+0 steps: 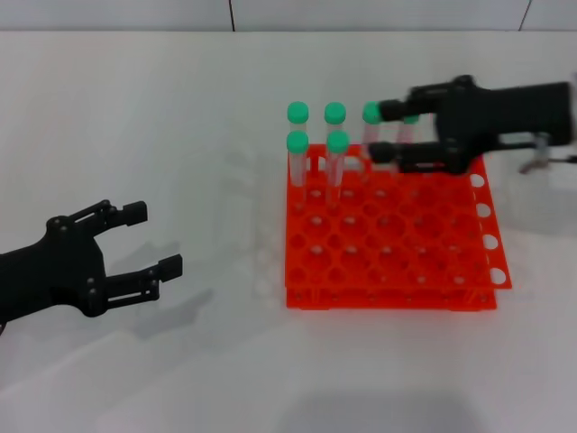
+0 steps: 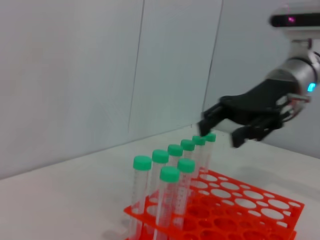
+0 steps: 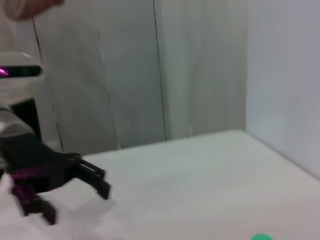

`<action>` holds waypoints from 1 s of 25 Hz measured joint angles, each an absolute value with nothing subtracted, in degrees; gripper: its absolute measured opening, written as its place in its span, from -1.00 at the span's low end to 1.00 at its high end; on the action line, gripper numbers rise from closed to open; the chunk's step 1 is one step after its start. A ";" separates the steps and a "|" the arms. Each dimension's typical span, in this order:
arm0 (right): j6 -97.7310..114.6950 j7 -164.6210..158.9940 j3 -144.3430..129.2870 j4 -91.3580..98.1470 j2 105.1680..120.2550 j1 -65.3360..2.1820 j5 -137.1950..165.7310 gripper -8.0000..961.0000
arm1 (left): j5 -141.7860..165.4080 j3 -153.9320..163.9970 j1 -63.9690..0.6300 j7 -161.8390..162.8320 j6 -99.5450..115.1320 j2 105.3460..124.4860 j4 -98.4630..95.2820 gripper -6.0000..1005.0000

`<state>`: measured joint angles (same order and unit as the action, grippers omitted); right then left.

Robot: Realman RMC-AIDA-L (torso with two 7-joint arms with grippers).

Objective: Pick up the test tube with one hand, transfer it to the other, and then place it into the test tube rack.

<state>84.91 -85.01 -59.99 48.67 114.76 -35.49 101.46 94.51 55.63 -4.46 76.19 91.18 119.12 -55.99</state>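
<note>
White tabletop, pale wall panels behind. Nearest us, our left gripper hovers low over bare table, well apart from the test tube rack; jaws spread, nothing between them. Next out, the orange rack, mostly vacant holes. At its far edge stand green-capped tubes in two short rows. Farthest, our right gripper reaches in over the back row, jaws spread, above the caps, with no test tube between them. We judge the tube light, stiff, slick-walled plastic; best pinched just below the cap, lifted straight up to spare its neighbours.
</note>
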 joint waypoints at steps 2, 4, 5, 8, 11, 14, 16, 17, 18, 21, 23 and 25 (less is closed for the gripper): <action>88.27 -82.19 -56.40 48.08 114.43 -33.52 101.37 0.34 | 94.70 55.63 -5.20 76.40 91.19 118.97 -55.99 0.76; 90.02 -79.48 -53.22 46.77 114.07 -31.47 101.33 0.37 | 95.02 55.64 -6.08 76.62 91.21 118.75 -55.90 0.76; 90.41 -78.69 -52.53 46.31 113.88 -30.72 101.34 0.39 | 95.20 55.63 -6.64 76.87 91.29 118.41 -55.68 0.76; 92.60 -74.36 -50.11 43.83 113.20 -27.94 101.19 0.44 | 95.76 55.64 -8.93 77.74 92.22 117.12 -54.02 0.76; 94.32 -70.64 -48.86 40.71 112.25 -26.55 101.43 0.58 | 96.81 55.64 -13.24 78.04 94.25 114.79 -49.40 0.76; 95.66 -68.20 -48.76 36.64 110.71 -26.24 101.57 0.77 | 98.28 55.64 -18.61 78.06 97.02 111.88 -43.48 0.76; 96.01 -66.83 -48.73 34.23 109.95 -26.20 101.56 0.82 | 99.44 55.64 -21.07 78.05 98.16 110.78 -41.32 0.76; 96.07 -66.33 -48.72 33.67 109.82 -26.15 101.56 0.82 | 100.45 55.64 -22.42 78.18 98.78 110.26 -40.33 0.76; 96.14 -65.73 -48.75 33.11 109.71 -26.02 101.59 0.82 | 100.89 55.64 -23.29 78.28 99.09 109.95 -39.85 0.76; 96.24 -64.45 -49.04 32.77 109.82 -25.59 101.78 0.82 | 104.44 55.63 -26.48 79.62 100.28 109.53 -39.26 0.76; 95.92 -64.09 -49.13 32.70 110.03 -25.47 102.16 0.82 | 105.50 55.65 -27.67 80.05 100.72 109.52 -39.23 0.76; 95.75 -63.93 -49.17 32.53 110.13 -25.46 102.44 0.82 | 106.88 55.71 -28.90 80.46 101.44 109.58 -39.20 0.76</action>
<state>95.75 -63.93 -49.17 32.53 110.13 -25.46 102.44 106.88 55.71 -28.89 80.46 101.44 109.58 -39.20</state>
